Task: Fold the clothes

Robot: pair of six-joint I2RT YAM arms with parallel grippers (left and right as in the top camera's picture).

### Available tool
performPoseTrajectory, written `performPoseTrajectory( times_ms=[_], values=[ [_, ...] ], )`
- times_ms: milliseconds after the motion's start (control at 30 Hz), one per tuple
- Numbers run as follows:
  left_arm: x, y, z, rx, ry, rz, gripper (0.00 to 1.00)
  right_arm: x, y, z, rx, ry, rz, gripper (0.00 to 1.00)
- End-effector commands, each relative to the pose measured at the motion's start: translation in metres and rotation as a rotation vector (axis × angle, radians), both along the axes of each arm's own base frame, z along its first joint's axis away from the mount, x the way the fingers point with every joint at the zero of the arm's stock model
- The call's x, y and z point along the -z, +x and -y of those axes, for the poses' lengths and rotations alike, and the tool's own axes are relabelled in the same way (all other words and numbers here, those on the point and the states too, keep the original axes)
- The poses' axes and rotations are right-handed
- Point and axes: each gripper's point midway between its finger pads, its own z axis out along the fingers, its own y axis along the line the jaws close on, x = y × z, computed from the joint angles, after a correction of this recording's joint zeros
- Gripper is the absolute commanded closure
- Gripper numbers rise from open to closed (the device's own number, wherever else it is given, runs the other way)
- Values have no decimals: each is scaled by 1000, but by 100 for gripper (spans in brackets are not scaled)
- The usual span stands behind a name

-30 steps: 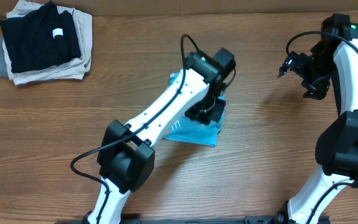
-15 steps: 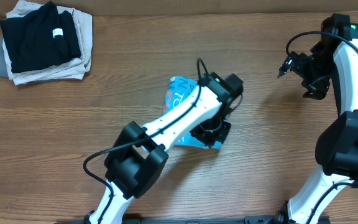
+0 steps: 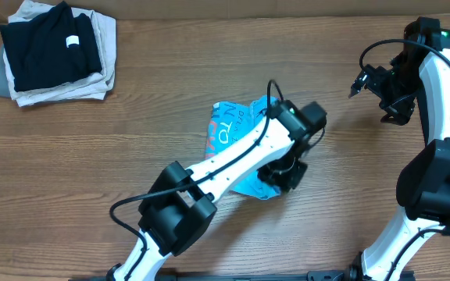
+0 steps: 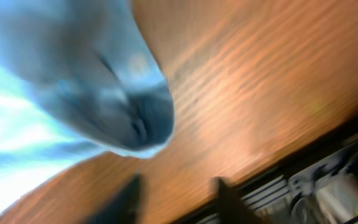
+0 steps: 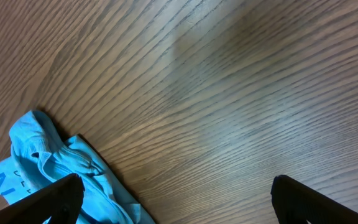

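Observation:
The sky-blue T-shirt (image 3: 229, 129) lies crumpled in the middle of the table, red and white lettering showing on its upper left part. My left arm reaches across it, and my left gripper (image 3: 282, 173) is at its lower right edge. In the blurred left wrist view, the fingers (image 4: 176, 199) stand apart over bare wood, with the cloth (image 4: 104, 93) just ahead of them. My right gripper (image 3: 363, 81) is held up at the far right, away from the shirt. In the right wrist view it is wide open and empty (image 5: 176, 205), with a corner of the shirt (image 5: 42, 168) at lower left.
A stack of folded clothes (image 3: 53, 51), a black garment on top of beige ones, sits at the back left corner. The wooden table (image 3: 92, 156) extends to the left and right of the shirt. The right arm's base (image 3: 324, 274) stands at the front edge.
My left gripper has swung right and toward the front. The shirt has spread out, and more of its lettering now shows. The right arm has not moved.

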Motion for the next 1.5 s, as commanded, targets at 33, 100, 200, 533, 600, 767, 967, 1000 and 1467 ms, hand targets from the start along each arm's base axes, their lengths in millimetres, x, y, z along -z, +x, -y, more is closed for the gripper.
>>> performPoseTrajectory(
  times_ms=[33, 100, 200, 533, 600, 767, 967, 1000, 1467],
  values=[
    [-28, 73, -17, -145, -11, 192, 42, -14, 4, 0, 0, -12, 44, 0],
    [-31, 96, -27, -207, -30, 218, 39, -14, 4, 0, 0, -12, 44, 0],
    [-23, 135, -49, -317, -52, 239, 42, -14, 4, 0, 0, -12, 44, 0],
    [26, 144, -33, -325, -117, 114, 49, -14, 4, 0, 0, -12, 44, 0],
    [34, 141, -26, -315, -127, 97, 49, -14, 4, 0, 0, -12, 44, 0],
    [38, 146, -9, -291, -167, 132, 49, -14, 4, 0, 0, -12, 44, 0],
    [44, 147, -2, -290, -173, 139, 49, -14, 4, 0, 0, -12, 44, 0],
    [48, 147, -3, -297, -166, 132, 49, -14, 4, 0, 0, -12, 44, 0],
    [63, 139, 21, -274, -265, 32, 89, -14, 4, 0, 0, -12, 44, 0]
  ],
)
